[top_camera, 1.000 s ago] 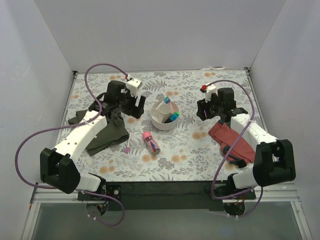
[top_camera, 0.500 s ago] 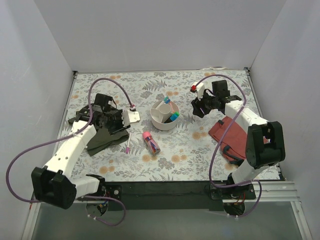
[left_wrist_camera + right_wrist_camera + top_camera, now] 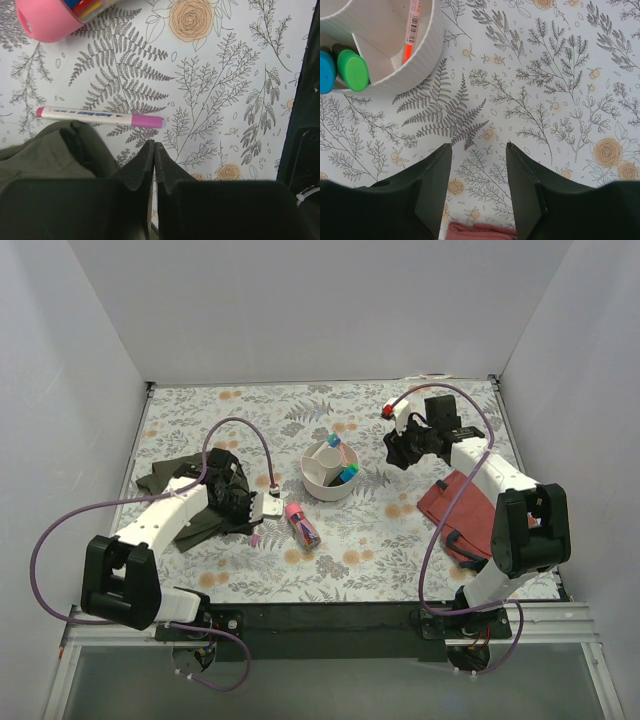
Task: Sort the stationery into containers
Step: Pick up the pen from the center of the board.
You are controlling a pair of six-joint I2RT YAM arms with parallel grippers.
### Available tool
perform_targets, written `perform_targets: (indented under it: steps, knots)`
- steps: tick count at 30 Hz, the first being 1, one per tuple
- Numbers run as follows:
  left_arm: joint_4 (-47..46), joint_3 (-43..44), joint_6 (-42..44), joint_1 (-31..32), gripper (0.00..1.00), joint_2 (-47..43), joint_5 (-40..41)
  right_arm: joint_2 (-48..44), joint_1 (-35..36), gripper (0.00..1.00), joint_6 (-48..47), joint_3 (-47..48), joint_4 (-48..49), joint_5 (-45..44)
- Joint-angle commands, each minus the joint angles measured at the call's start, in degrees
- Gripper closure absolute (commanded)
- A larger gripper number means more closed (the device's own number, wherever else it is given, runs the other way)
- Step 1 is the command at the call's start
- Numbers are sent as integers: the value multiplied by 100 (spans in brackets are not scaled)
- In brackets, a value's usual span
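Olive cloth: the olive cloth lies at the far left, and its fold comes up just beside the pen's plain end, so keep your fingers off it.
Left gripper: your left gripper hangs over the cloth's edge with its fingers pressed together and nothing between them.
Pen to take: the white pen with the pink cap lies flat on the table just ahead of those fingertips.
Doing it well: I judge this pen to be your next pick. Open the fingers first. As seen from the wrist they would close along the barrel, so turn the wrist until they close across it. Come down on the middle or cap half, away from the cloth.
Pink tube: the pink tube lies on its side between the pen and the bowl, apart from both.
Bowl: the white bowl stands mid-table, and the pen belongs in one of its compartments.
Right gripper: your right gripper waits with its fingers about half open and nothing in them, just to the right of the bowl. Hold it there, out of the left arm's path.
Red cloth: the red cloth lies far right.
Count, loose: one pen, one tube.
Count, in the bowl: one orange-pink pen, one blue-ended highlighter, one green-ended highlighter, and one blue-capped pen.
Count, others: one bowl, two cloths.
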State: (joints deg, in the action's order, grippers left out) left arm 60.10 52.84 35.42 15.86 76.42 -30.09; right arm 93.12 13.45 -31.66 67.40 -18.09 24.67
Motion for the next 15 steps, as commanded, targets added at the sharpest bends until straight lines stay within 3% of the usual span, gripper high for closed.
perform_targets:
  steps: [1,15]
  knots:
    - [-287,-274,132,-30,100,136,-191,-259,-36,44,274,195,-2,-67]
    - [-920,-793,-131,-21,100,382,-32,-128,-36,43,336,327,-55,-111]
